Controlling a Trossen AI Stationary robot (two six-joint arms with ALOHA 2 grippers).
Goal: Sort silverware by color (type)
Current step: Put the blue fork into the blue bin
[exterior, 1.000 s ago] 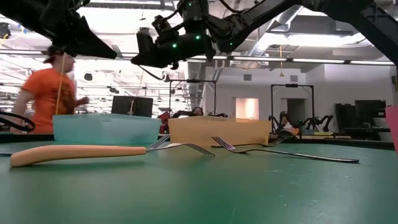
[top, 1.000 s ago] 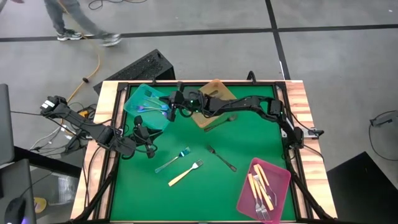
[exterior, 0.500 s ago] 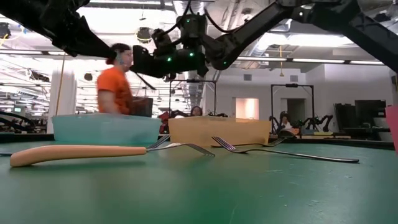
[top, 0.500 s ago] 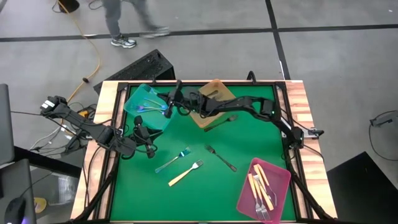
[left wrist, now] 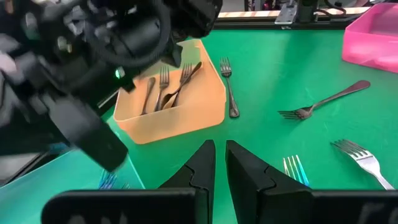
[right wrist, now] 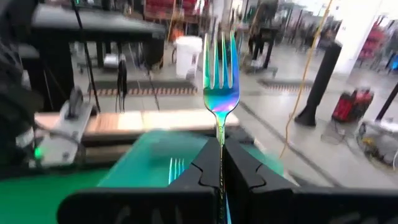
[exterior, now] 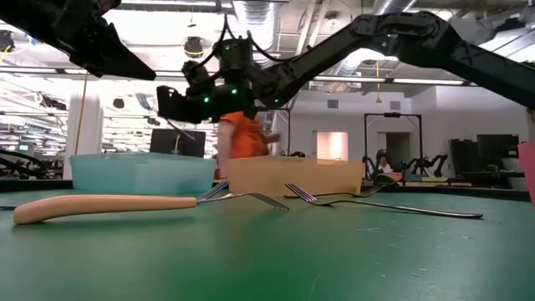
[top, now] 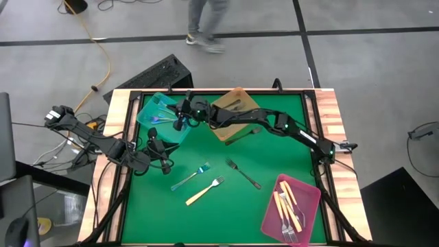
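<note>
Iridescent fork (right wrist: 220,81) held upright, tines up. Blue fork (top: 192,175), cream fork (top: 204,191), grey fork (top: 244,173) flat on mat.

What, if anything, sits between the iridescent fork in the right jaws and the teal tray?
Nothing visible. The right gripper holds the iridescent fork above the teal tray, whose top is open. The left gripper waits beside the tray, outside that path.

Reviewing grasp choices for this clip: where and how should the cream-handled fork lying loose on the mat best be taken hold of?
Grip the cream-handled fork at mid-handle, coming straight down from above. It lies flat on the mat with bare mat around it, and its handle is the thickest, longest part; the fingers should close across the handle's width. The left hand looks nearest, while the right hand holds an iridescent fork over the teal tray.
</note>
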